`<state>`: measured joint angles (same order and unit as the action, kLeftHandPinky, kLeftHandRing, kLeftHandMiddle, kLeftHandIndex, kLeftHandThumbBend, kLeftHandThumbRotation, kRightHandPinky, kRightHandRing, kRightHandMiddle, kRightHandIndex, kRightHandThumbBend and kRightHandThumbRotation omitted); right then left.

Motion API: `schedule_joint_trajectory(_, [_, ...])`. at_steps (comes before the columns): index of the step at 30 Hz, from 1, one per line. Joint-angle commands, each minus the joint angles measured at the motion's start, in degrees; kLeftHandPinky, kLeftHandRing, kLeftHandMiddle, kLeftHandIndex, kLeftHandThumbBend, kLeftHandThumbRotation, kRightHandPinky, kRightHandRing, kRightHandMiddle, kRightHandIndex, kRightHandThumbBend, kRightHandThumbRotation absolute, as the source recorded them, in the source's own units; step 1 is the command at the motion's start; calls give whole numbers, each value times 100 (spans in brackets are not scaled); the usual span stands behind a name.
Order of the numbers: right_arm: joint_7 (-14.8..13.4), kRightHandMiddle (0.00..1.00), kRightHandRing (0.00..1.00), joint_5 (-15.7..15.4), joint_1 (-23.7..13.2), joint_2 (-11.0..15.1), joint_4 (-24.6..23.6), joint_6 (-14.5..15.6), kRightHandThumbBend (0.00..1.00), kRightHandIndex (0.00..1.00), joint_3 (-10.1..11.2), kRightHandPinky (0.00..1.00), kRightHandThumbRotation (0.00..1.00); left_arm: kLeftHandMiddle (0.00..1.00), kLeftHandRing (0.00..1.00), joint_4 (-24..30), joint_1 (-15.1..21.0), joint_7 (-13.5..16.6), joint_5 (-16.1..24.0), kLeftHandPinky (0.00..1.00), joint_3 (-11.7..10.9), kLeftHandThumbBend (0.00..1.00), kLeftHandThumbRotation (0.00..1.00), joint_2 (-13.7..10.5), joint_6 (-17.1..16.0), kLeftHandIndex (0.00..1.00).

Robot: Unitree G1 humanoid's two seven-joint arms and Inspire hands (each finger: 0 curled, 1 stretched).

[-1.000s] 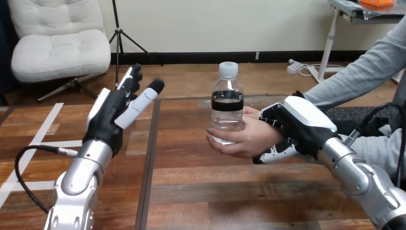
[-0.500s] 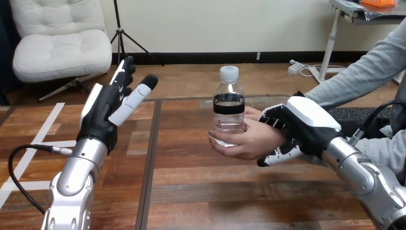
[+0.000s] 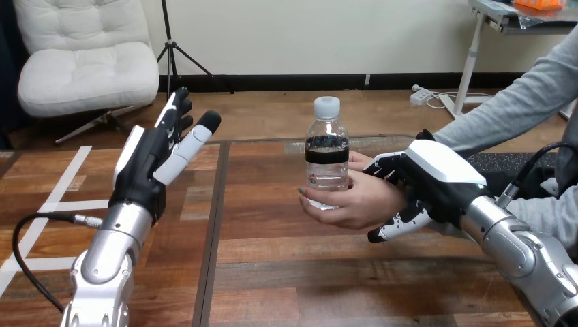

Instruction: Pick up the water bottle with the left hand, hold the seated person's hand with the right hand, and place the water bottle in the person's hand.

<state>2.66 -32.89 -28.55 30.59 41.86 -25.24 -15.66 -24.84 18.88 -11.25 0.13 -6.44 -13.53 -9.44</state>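
Over the last second the left hand (image 3: 151, 163) has drawn a little further back from the water bottle (image 3: 327, 158). It hangs well apart from it over the left part of the wooden table (image 3: 272, 272), its fingers straight and spread and holding nothing. The bottle stands upright in the person's hand (image 3: 354, 201), above the table's middle and toward its far edge, as it did a second ago. The right hand (image 3: 426, 178) stays curled round the person's hand from behind, with fingers over the top and the thumb underneath. The handover therefore does not look done yet. The bottle is clear, lightly ribbed plastic with a white screw cap and a dark label band. The table is brown plank with white tape lines (image 3: 48, 204) near its left edge.
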Motion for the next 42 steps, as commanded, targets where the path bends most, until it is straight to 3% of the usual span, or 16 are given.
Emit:
schedule_joint_trajectory(1, [50,70,66,-10,-387,113,-191,78,98,71,26,54,24,97,96,-54,265,5,-24,92,-30,100,78,-118,-243,99])
schedule_joint_trajectory(11, [188,73,69,-9,-339,136,-285,173,100,74,49,56,38,97,96,-86,250,33,36,91,8,100,79,-122,-287,98])
schedule_joint_trajectory(22, [311,75,71,69,-224,161,-478,205,100,76,116,58,61,98,95,-37,232,-9,7,91,1,100,83,-106,-230,98])
schedule_joint_trajectory(31, [225,76,72,78,-239,149,-281,131,100,78,113,60,80,97,94,-32,229,-12,-192,90,-76,94,86,-8,-256,97])
schedule_joint_trajectory(42, [82,77,74,377,-127,4,-236,162,100,79,271,62,96,96,93,-20,208,-7,-265,90,-55,87,92,-6,-300,95])
